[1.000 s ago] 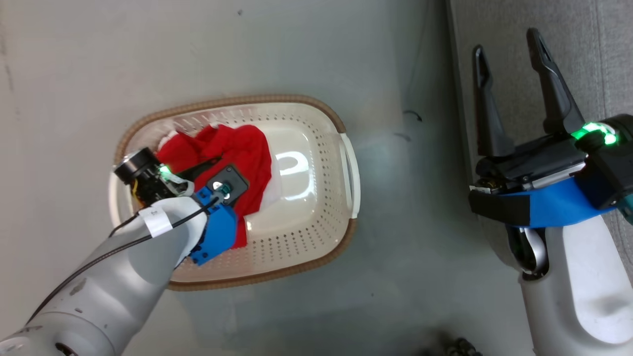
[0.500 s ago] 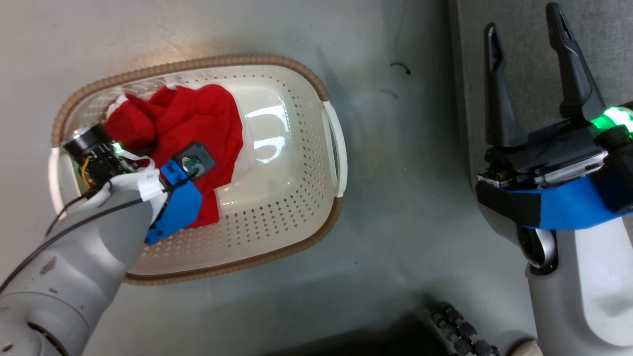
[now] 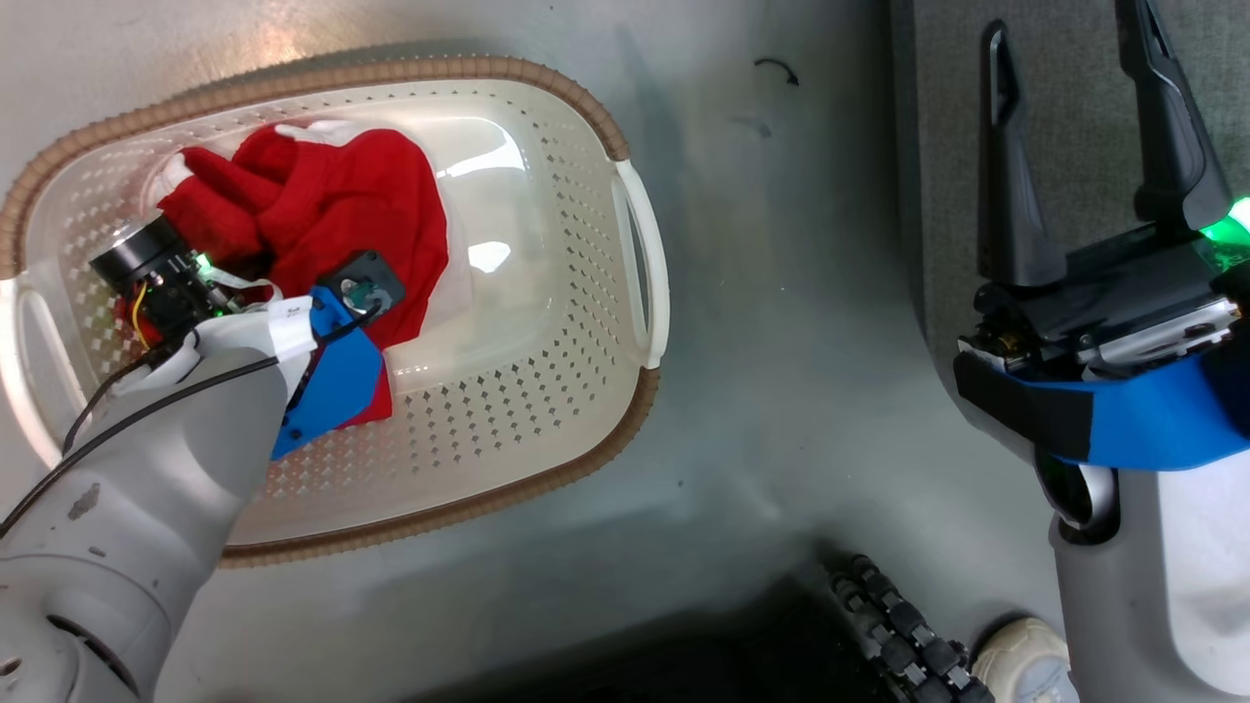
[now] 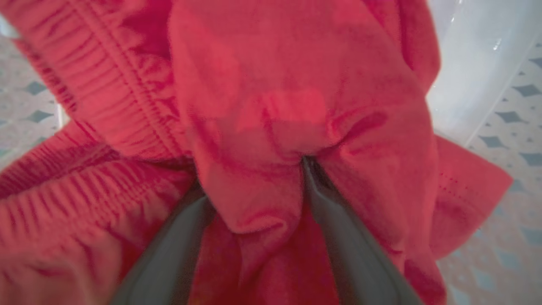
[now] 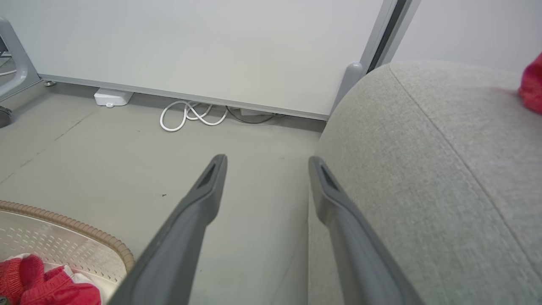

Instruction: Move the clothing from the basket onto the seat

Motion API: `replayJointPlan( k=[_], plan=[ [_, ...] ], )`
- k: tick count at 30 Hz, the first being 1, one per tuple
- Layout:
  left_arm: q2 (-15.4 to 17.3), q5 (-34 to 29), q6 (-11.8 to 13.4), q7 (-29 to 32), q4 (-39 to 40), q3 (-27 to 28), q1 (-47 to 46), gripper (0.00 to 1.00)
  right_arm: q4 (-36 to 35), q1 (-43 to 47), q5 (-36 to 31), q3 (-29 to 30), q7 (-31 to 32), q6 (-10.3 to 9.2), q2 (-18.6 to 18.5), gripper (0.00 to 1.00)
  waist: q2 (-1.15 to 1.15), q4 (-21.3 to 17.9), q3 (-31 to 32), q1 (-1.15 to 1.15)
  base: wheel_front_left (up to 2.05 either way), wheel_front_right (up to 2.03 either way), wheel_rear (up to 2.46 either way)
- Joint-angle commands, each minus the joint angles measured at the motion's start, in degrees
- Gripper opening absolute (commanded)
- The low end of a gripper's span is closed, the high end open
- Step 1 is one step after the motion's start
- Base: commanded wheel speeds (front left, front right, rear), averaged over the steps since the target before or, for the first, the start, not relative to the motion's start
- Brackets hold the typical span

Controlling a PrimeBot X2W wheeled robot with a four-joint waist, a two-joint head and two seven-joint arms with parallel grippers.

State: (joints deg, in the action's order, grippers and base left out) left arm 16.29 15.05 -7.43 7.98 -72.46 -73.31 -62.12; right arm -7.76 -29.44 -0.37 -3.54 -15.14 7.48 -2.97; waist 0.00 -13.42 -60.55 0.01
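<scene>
The cream basket with a brown rim stands on the grey floor at the left. The red clothing lies bunched in its left half. My left arm reaches down into the pile, its wrist covering the fingers. In the left wrist view my left gripper is open, its fingers pushed into the clothing with a fold of fabric between them. My right gripper is open and holds nothing, at the edge of the grey seat. In the right wrist view the right gripper points along the seat.
A bit of red fabric lies on the seat at the far right. A white cable and a small white box lie by the wall panel. A black ribbed part sits low on the floor. Bare floor separates basket and seat.
The head camera has shifted, so the basket now sits further left and closer. My left gripper has sunk deeper into the clothing, its dark finger no longer visible. The right gripper stays open.
</scene>
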Motion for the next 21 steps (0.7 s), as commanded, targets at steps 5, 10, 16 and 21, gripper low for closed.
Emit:
replayJointPlan(
  k=[5,10,16,21],
  plan=[
    [-1.36,-1.05,-0.07,-0.23,-0.33,-0.17,-0.75,0.00,-0.65,-0.34,0.47,0.07,-0.02,0.03,0.14,1.00,0.00,-0.22,-0.86,-0.01,0.00,0.00,0.00],
    [-2.49,-1.01,-0.07,-1.06,-0.44,-0.17,-0.85,0.00,-0.19,-0.64,0.39,0.28,-0.02,0.03,0.14,1.00,0.00,0.16,-0.26,-0.01,0.00,0.00,0.00],
    [-4.17,0.13,-0.06,-4.67,0.51,-0.16,-0.85,0.00,0.20,-0.61,-0.17,0.86,-0.02,0.03,0.14,1.00,0.00,1.22,2.00,-0.01,0.00,0.00,0.00],
    [-3.37,2.49,-0.06,-10.75,2.99,-0.17,1.11,0.00,0.94,-0.21,-0.41,1.15,-0.01,0.03,0.13,1.00,0.00,2.53,5.25,-0.01,0.00,0.00,0.00]
  ],
)
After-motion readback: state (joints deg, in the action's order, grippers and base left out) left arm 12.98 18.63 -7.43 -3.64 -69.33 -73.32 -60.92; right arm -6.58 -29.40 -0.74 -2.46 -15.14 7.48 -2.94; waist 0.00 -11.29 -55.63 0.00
